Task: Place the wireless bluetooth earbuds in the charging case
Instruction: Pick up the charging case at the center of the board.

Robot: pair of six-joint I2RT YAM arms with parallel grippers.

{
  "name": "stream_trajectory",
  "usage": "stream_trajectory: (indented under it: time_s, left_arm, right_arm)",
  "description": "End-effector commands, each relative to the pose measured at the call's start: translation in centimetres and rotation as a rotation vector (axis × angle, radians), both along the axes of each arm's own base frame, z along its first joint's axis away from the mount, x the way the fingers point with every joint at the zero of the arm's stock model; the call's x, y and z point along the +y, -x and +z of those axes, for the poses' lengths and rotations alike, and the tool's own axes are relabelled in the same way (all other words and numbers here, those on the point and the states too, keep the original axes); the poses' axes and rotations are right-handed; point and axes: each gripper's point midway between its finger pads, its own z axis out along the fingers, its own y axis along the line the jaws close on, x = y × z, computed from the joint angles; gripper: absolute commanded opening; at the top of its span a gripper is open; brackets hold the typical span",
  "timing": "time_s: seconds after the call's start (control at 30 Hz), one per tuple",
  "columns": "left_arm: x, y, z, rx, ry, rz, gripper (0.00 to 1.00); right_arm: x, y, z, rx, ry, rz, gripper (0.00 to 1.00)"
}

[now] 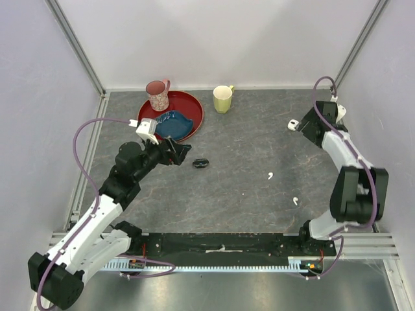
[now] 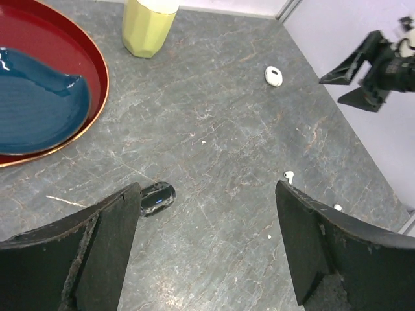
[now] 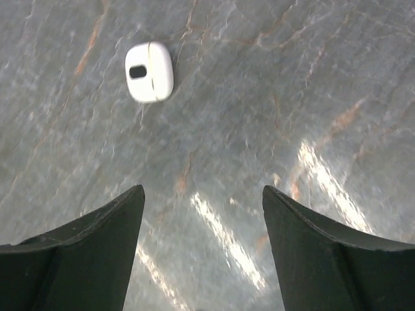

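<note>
A robotics lab test cell. Plain pale walls (image 1: pixel 227 39) close 3 sides, held by bare aluminium posts (image 1: pixel 78 45) at the corners. The left arm (image 1: pixel 104 207) and right arm (image 1: pixel 343 162) are bolted to a black rail (image 1: pixel 220 245) at the near edge of the grey, stone-patterned tabletop (image 1: pixel 246 175), and a purple cable (image 1: pixel 84 149) loops loose. The left end effector (image 2: pixel 207 188) and right end effector (image 3: pixel 202 189) each carry a camera. The household things include a pink mug (image 1: pixel 157 95), a yellow mug (image 1: pixel 222 99), a red tray (image 1: pixel 193 105) and a blue plate (image 1: pixel 172 125).
</note>
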Motion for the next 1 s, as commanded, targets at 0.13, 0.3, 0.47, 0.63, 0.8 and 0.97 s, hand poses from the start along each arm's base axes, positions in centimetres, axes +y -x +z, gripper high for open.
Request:
stream_trajectory:
  time_s: [0.13, 0.3, 0.47, 0.63, 0.8, 0.97]
  left_arm:
    - [0.4, 1.1, -0.2, -0.054, -0.076, -0.047, 0.91]
    - [1.0, 1.4, -1.3, -0.033, -0.115, -0.037, 0.91]
    - [1.5, 1.3, -1.9, -0.023, -0.135, -0.013, 0.91]
    - [1.4, 1.4, -2.1, -0.02, -0.128, -0.021, 0.91]
    - [1.3, 1.4, -2.4, -0.011, -0.132, -0.023, 0.91]
    - [1.5, 1.5, -2.4, -0.015, -0.134, -0.015, 0.91]
  right_arm:
    - [1.0, -9.1, -2.5, 0.048, -0.061, 0.12, 0.7]
    - [-0.2, -11.1, -5.1, 0.133, 0.025, 0.136, 0.71]
    - [-0.5, -11.3, -6.2, 0.182, 0.079, 0.143, 0.74]
    - [-0.2, -11.8, -7.6, 0.207, 0.096, 0.153, 0.74]
    - [0.2, -12.3, -8.8, 0.229, 0.114, 0.175, 0.74]
    - [-0.2, -12.7, -9.5, 0.247, 0.148, 0.17, 0.72]
